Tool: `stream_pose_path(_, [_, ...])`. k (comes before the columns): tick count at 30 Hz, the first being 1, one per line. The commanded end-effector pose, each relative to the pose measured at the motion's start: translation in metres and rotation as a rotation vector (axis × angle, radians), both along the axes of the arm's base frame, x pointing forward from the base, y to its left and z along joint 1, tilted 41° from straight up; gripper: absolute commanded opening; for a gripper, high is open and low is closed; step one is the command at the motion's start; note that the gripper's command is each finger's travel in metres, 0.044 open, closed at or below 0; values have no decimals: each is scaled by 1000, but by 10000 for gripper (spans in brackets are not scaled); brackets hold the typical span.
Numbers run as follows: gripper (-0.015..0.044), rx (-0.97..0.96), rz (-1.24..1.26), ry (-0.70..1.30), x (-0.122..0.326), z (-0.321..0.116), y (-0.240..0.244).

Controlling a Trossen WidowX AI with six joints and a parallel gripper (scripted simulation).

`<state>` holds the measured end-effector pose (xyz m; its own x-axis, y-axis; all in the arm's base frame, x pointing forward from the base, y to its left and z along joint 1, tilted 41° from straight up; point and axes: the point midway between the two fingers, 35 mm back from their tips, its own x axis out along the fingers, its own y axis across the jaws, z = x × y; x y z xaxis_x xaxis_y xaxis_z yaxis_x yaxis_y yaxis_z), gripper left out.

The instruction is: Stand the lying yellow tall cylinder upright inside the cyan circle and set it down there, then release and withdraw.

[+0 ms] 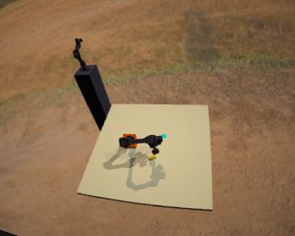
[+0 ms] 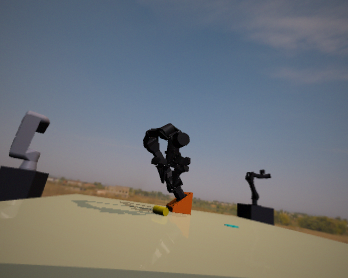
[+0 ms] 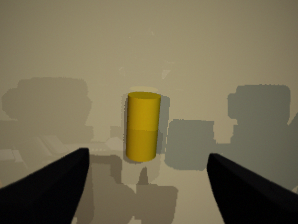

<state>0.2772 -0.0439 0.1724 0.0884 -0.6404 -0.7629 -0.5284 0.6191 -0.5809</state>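
The yellow cylinder point(image 1: 153, 157) point(image 2: 161, 210) point(image 3: 142, 127) lies on its side on the pale table. In the wrist view its long axis runs nearly up and down the picture, a little left of the middle. My gripper point(image 3: 149, 159) is open and empty, with one finger on each side of the view. It hangs above the table, and the cylinder lies below and beyond the fingertips, apart from both. The cyan circle point(image 1: 164, 136) point(image 2: 231, 226) is flat on the table with nothing on it; it is out of the wrist view.
The arm's orange base point(image 1: 134, 136) point(image 2: 187, 205) stands close to the cylinder. The pale table point(image 1: 183, 178) point(image 2: 114, 250) ends in open edges. A dark pedestal point(image 1: 91, 93) with another arm stands beyond its far left corner. Arm shadows fall around the cylinder.
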Motion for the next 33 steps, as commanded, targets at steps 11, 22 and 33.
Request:
stream_pose_path(11, [309, -20, -2, 8, 5, -81, -73])
stream_pose_path(22, [105, -20, -2, 8, 5, -81, -73])
stream_pose_path(33, [105, -13, -2, 9, 7, -65, -57])
